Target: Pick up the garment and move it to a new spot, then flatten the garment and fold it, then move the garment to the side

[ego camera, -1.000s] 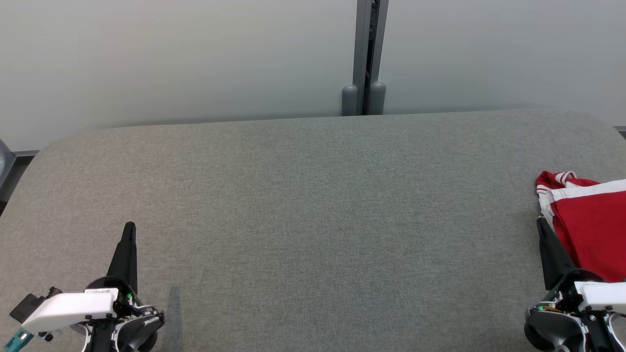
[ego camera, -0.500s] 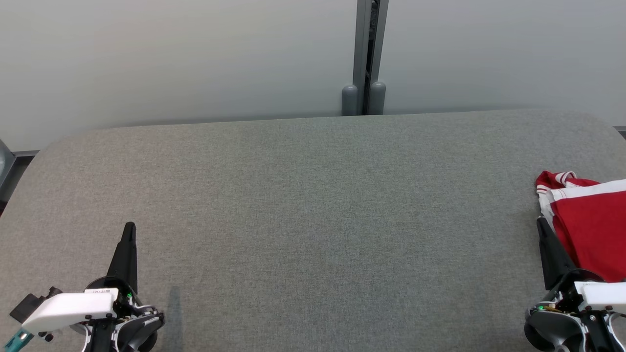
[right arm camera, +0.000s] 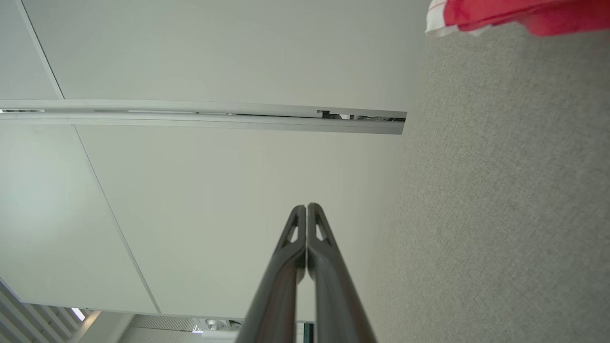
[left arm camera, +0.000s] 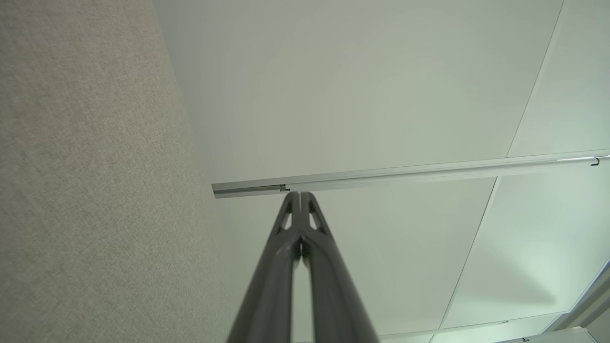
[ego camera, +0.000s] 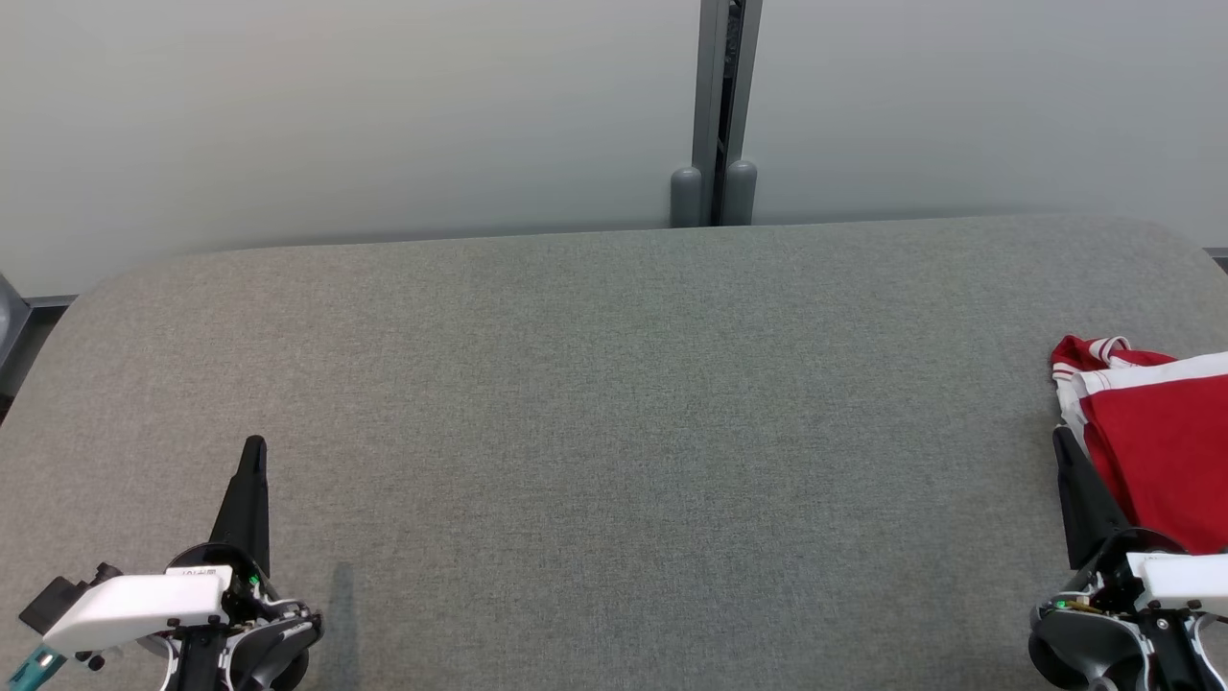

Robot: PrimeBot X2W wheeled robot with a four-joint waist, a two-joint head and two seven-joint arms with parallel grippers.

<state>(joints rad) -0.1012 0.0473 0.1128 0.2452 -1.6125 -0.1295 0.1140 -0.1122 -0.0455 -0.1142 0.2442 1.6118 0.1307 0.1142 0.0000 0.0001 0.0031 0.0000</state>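
Observation:
The garment is red with white trim and lies folded at the right edge of the grey table, partly cut off by the head view's border. A corner of the garment shows at the top right of the right wrist view. My right gripper is shut, empty, at the lower right, its dark fingers just left of the cloth. At the lower left, far from the cloth, my left gripper is shut on nothing. Both pairs of fingertips press together in the wrist views.
A pale partition wall with a grey metal post stands behind the table. The table's rounded far corners show at the left and right.

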